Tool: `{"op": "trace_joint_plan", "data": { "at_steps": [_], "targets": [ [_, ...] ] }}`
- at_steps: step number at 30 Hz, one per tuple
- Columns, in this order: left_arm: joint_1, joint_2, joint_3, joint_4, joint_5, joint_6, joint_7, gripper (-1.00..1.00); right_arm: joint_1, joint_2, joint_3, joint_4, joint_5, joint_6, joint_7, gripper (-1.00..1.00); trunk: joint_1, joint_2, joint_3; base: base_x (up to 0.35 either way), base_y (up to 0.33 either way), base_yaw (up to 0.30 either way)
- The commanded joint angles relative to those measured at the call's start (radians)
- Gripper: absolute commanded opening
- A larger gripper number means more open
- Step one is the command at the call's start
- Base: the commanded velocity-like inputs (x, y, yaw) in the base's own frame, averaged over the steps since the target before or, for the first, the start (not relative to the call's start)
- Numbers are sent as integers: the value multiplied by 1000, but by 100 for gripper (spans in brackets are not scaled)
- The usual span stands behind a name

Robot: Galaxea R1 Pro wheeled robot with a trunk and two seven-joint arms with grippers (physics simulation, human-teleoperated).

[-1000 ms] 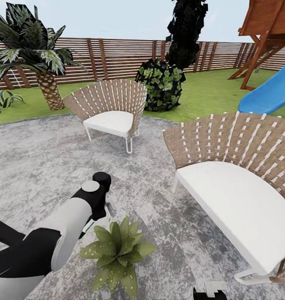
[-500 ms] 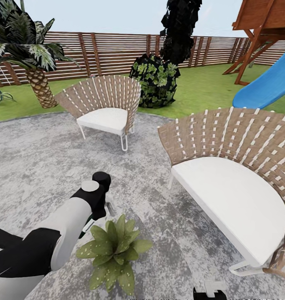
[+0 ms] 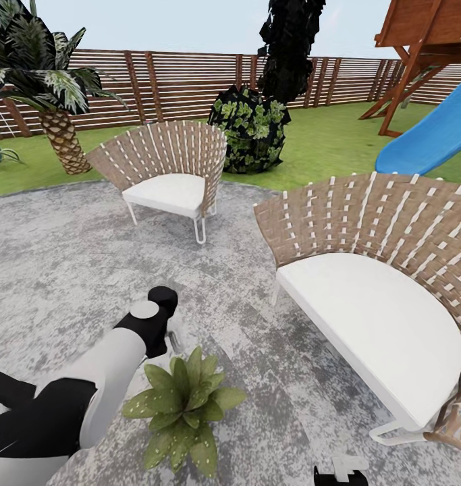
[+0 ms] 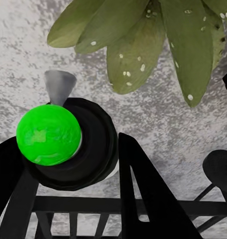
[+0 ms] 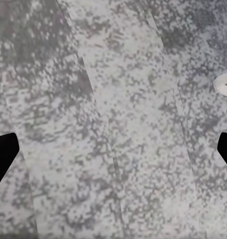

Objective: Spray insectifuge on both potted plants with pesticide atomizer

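Your left gripper (image 4: 68, 164) is clamped on the spray bottle (image 4: 58, 144) beside the plant (image 3: 183, 405), your right fingers (image 5: 3, 154) are apart, so aim carefully or the spray could miss some leaves.

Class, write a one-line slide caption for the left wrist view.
Left gripper holds the pesticide atomizer beside the potted plant's white-speckled leaves.

Leaves hide potted plant's (image 3: 183, 405) pot; slide (image 3: 426, 138) cut off
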Motion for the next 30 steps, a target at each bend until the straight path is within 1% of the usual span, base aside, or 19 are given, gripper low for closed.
{"op": "trace_joint_plan", "data": {
  "at_steps": [1, 5, 7, 8, 9, 11, 13, 16, 20, 21, 26, 28, 30],
  "targets": [
    [9, 0, -3, -1, -4, 10, -7, -100, -1, 0, 1, 1, 9, -1, -7, 100, 0, 0, -1, 0, 0, 0],
    [31, -1, -2, -3, -4, 10, -6, -100, -1, 0, 1, 1, 9, -1, -7, 100, 0, 0, -1, 0, 0, 0],
    [34, -1, 1, -3, 3, 10, -6, -100, -1, 0, 1, 1, 9, -1, -7, 100, 0, 0, -1, 0, 0, 0],
    [35, -1, 2, -3, 19, 10, -6, -100, -1, 0, 1, 1, 9, -1, -7, 100, 0, 0, -1, 19, 0, 0],
    [35, -1, 2, -3, 45, 10, -6, -100, -1, 0, 1, 1, 9, -1, -7, 100, 0, 0, -1, 113, 0, 0],
    [35, -1, 2, -4, 64, 10, -5, -100, -1, 0, 1, 1, 9, -1, -7, 100, 0, 0, -1, 165, 0, 0],
    [35, -1, 2, -4, 69, 10, -5, -100, -1, 0, 1, 1, 9, -1, -7, 100, 0, 0, -1, 102, 0, 0],
    [35, -1, -1, -9, 72, 10, -5, -100, -1, 0, 1, 1, 9, -1, -7, 100, 0, 0, -1, 28, 0, -84],
    [40, 2, -3, -103, 73, 9, -7, -100, -1, 0, 1, 1, 9, -1, -7, 100, 0, 0, -1, 5, 0, -247],
    [44, 3, -4, -115, 71, 8, -7, -100, -1, 0, 1, 1, 9, -1, -7, 100, 0, 0, -1, 1, 0, -176],
    [51, 6, -11, -120, 61, 3, -7, -100, -1, 0, 1, 1, 9, -1, -7, 100, 0, 0, -1, 0, 0, -54],
    [60, 15, -13, -120, 58, 2, -6, -100, -1, 0, 1, 1, 9, -1, -7, 100, 0, 0, -1, 0, 0, -8],
    [80, 33, -16, -127, 51, 2, -6, -100, -1, 0, 1, 1, 9, -1, -7, 100, 0, 0, -1, 0, 0, -3]
  ]
}}
